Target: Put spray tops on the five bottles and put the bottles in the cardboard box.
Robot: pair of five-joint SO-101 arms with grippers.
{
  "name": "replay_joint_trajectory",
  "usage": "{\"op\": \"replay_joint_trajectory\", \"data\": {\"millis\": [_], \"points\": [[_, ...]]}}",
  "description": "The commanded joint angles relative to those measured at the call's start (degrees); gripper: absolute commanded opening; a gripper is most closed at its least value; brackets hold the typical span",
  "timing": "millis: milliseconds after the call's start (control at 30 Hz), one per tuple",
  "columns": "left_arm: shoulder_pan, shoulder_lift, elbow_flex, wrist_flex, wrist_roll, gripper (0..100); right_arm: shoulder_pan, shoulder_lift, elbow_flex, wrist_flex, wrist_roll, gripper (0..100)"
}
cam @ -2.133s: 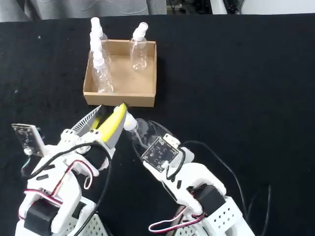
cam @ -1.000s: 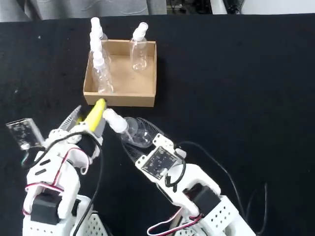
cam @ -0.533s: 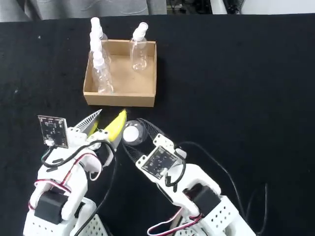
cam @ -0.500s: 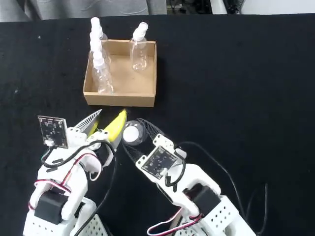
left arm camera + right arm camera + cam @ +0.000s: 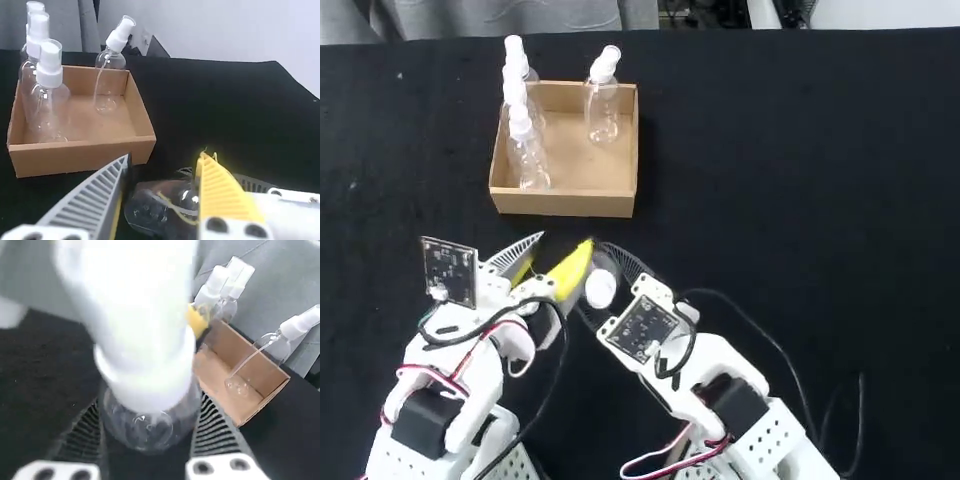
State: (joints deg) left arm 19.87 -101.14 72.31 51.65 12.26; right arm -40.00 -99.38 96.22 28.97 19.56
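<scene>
My right gripper (image 5: 602,286) is shut on a clear bottle (image 5: 145,421) that carries a white spray top (image 5: 600,289), just in front of the cardboard box (image 5: 563,205). The top points up toward the right wrist camera (image 5: 140,325). My left gripper (image 5: 564,242) is open beside it, its yellow finger (image 5: 570,266) close against the spray top. In the left wrist view the bottle body (image 5: 160,205) lies between the grey and yellow fingers of that gripper (image 5: 165,157). Several capped bottles (image 5: 528,150) stand in the box (image 5: 80,155), three along one side and one (image 5: 111,70) apart.
The box (image 5: 250,385) sits at the back left of the black table (image 5: 800,180). Both arm bases crowd the front edge. A black cable (image 5: 820,400) loops on the table beside the right arm. Open table lies to the right of the box.
The left gripper moved down beside the bottle's spray top. The bottle in the right gripper tipped from leaning toward the box to pointing upward and drew back a little.
</scene>
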Motion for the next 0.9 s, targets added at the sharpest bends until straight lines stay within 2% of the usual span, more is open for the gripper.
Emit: {"op": "replay_joint_trajectory", "data": {"millis": [0,100,533,867], "points": [[2.0,0.1,-0.7,0.3,-0.9,20,-1.1,-1.1,-2.5,0.4,-0.4,3.5],[1.2,0.1,-0.9,0.2,-0.9,20,-1.1,-1.1,-2.4,0.4,-0.4,3.5],[-15.5,0.1,-0.6,-6.8,-1.3,20,-1.0,-1.1,-2.7,4.1,-0.4,3.5],[-26.9,0.1,2.5,-6.8,-1.4,20,6.9,-1.1,-3.1,4.0,-0.4,3.5]]}}
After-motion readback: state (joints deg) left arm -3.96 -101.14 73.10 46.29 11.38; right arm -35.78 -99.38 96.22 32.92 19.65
